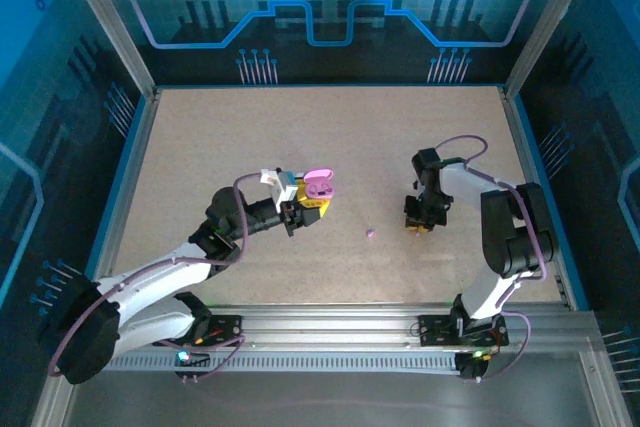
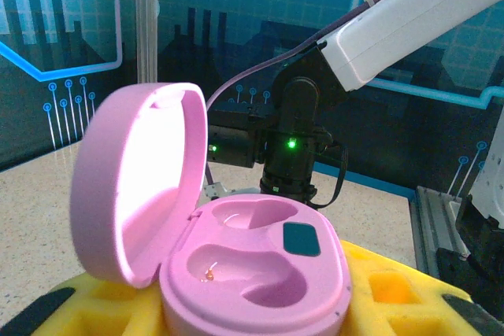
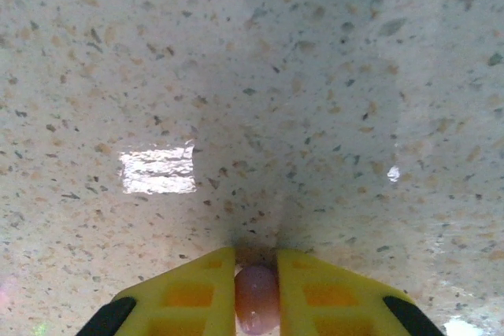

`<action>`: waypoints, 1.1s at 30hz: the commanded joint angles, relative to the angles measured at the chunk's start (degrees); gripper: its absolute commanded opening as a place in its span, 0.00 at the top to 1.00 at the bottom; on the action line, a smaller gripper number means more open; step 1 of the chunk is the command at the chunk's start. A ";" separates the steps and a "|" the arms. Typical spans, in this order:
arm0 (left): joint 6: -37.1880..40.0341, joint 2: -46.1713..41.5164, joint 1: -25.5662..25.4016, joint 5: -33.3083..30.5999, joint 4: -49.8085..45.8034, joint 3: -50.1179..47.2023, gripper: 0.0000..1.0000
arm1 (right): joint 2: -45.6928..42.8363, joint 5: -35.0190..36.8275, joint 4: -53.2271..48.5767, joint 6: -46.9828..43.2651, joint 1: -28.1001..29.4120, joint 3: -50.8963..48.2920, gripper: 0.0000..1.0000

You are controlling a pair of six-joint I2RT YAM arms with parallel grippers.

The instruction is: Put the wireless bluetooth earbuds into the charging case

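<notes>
The right gripper (image 3: 256,264) straddles a light purple earbud (image 3: 257,303) on the table (image 3: 157,76), right side. The left gripper (image 1: 305,205) clamps the open charging case (image 2: 260,265). Lift straight, squeeze gently, aim for an empty well (image 2: 236,271).

Behind the open pink pebble-shaped plastic case (image 1: 318,187), speckled beige tabletop (image 1: 330,127) is free. Right of case: tiny light purple earbud (image 1: 371,233), then right gripper (image 1: 418,227).

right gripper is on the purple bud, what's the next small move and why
Probably lift the right gripper straight up a little: its jaws are around the light purple earbud, which sits at table level, and the open case held by the left gripper shows two empty sockets.
</notes>
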 commanded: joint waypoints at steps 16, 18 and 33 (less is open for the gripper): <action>-0.40 -0.69 3.53 -3.91 3.66 -1.34 0.63 | -18.34 -57.34 21.77 9.30 1.19 5.25 0.82; -0.38 -0.29 3.79 -4.22 4.27 -1.52 0.63 | -18.30 -61.81 25.18 11.70 1.38 5.62 0.82; 5.15 3.87 2.50 -3.95 5.95 -0.12 0.64 | -16.00 -70.47 31.43 22.60 4.93 11.54 0.80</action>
